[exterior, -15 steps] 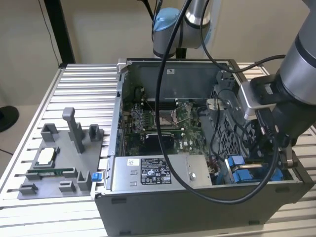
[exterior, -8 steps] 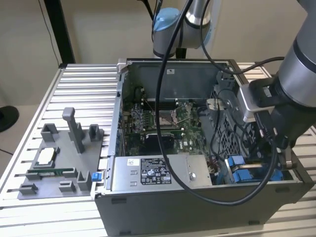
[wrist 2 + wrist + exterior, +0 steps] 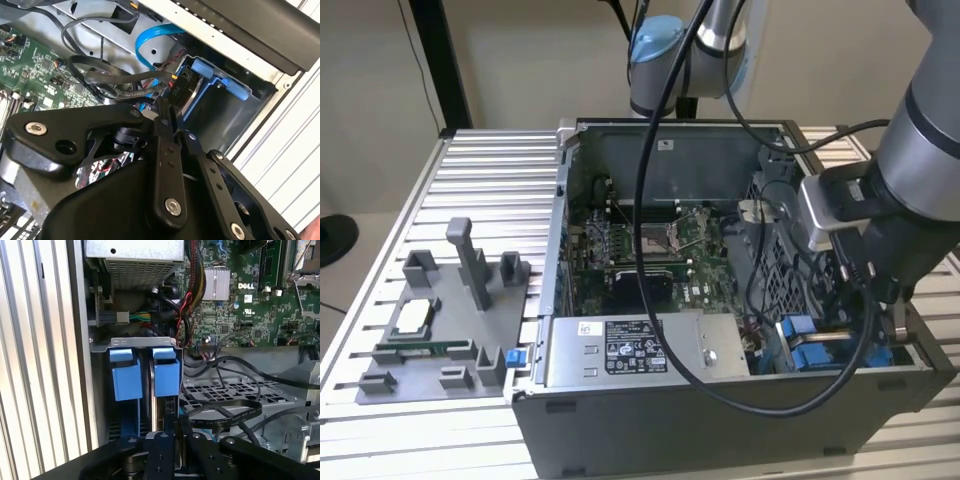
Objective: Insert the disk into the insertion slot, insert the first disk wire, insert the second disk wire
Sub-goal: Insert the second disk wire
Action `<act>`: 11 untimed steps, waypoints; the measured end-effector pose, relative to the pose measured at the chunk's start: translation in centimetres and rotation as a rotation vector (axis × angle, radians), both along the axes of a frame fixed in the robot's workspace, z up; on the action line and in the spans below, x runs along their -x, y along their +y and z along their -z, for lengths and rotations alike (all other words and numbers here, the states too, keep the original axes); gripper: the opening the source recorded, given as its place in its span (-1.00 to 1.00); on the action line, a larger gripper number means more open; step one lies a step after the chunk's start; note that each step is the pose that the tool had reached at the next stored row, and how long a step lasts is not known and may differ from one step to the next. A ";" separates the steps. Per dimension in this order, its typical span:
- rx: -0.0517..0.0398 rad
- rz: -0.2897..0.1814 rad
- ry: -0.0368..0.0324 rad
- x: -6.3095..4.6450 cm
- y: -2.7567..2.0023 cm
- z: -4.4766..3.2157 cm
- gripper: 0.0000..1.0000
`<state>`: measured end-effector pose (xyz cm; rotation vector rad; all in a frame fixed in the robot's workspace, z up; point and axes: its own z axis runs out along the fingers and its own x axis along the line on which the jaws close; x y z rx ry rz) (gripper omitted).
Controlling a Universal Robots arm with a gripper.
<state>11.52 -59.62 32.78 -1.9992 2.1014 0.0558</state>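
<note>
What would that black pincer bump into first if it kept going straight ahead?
Probably the disk in its blue frame, seated in the insertion slot: the pincer points at the disk's near edge. Depth is unclear, so a black cable beside it might touch first.

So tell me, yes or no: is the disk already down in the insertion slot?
Yes: in the first wrist view the disk stands on edge inside the insertion slot, between its blue plastic parts, with the gripper right at its near end.

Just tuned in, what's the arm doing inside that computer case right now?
The gripper is down at the drive bay corner of the open computer case, fingers closed together at the end of the disk. The disk in its blue frame already sits in the insertion slot, with black cables lying beside it.
</note>
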 end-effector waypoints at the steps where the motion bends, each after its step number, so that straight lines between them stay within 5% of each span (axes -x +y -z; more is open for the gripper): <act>1: -0.0055 0.000 0.0002 0.0 0.00 -0.01 1.00; 11: -0.0085 0.001 0.0004 0.1 -0.04 -4.38 1.00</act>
